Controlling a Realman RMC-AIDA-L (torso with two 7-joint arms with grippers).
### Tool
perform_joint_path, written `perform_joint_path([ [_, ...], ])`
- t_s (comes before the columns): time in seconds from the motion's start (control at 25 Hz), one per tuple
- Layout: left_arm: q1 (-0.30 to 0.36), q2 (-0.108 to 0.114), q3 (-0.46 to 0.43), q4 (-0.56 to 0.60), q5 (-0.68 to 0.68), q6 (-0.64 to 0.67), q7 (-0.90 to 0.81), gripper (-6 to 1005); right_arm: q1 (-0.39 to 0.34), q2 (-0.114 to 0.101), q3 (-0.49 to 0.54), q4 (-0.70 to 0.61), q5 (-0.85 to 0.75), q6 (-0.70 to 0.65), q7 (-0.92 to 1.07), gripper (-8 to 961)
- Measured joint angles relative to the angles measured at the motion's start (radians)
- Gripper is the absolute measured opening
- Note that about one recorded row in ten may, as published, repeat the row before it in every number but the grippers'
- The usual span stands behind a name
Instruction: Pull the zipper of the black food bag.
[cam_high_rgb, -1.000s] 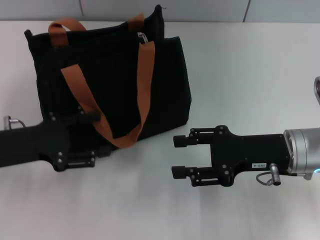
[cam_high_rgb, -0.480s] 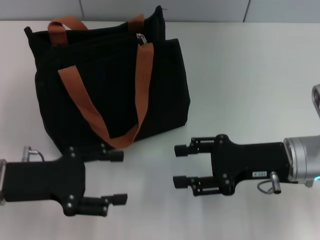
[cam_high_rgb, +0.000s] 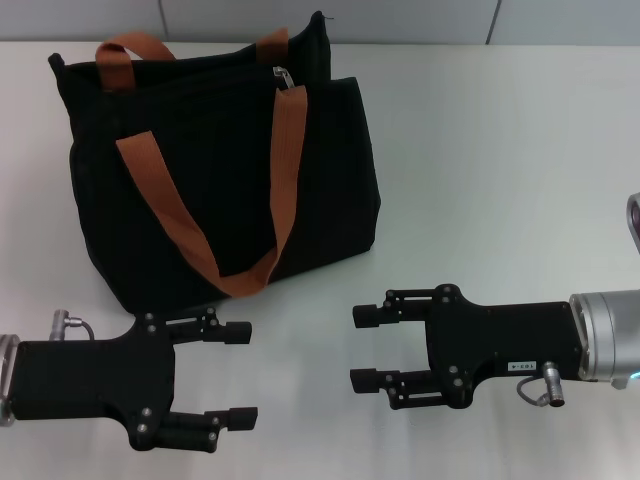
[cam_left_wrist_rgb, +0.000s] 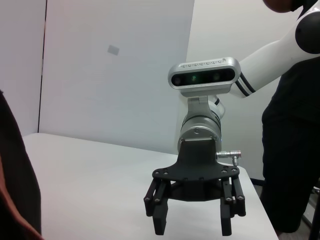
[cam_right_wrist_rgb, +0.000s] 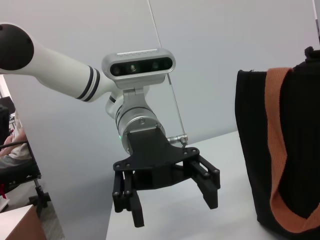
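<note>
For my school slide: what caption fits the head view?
Two open grippers, left and right, wait near the black food bag.

No legible text or labels

We are looking at a pale white tabletop (cam_high_rgb: 500, 150) spreading across the whole scene. Behind its far edge, grey wall panels (cam_high_rgb: 330, 20) are standing side by side, with thin seams running between them. At the table's side, a person in dark clothing (cam_left_wrist_rgb: 292, 145) is standing, only partly showing.
</note>
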Motion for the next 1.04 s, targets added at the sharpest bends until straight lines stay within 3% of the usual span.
perform_joint_path([
  [1.04, 0.003, 0.001, -0.001, 0.000, -0.003, 0.003, 0.000, 808, -0.001, 0.000, -0.005, 0.000, 0.000, 0.000, -0.003, 692],
])
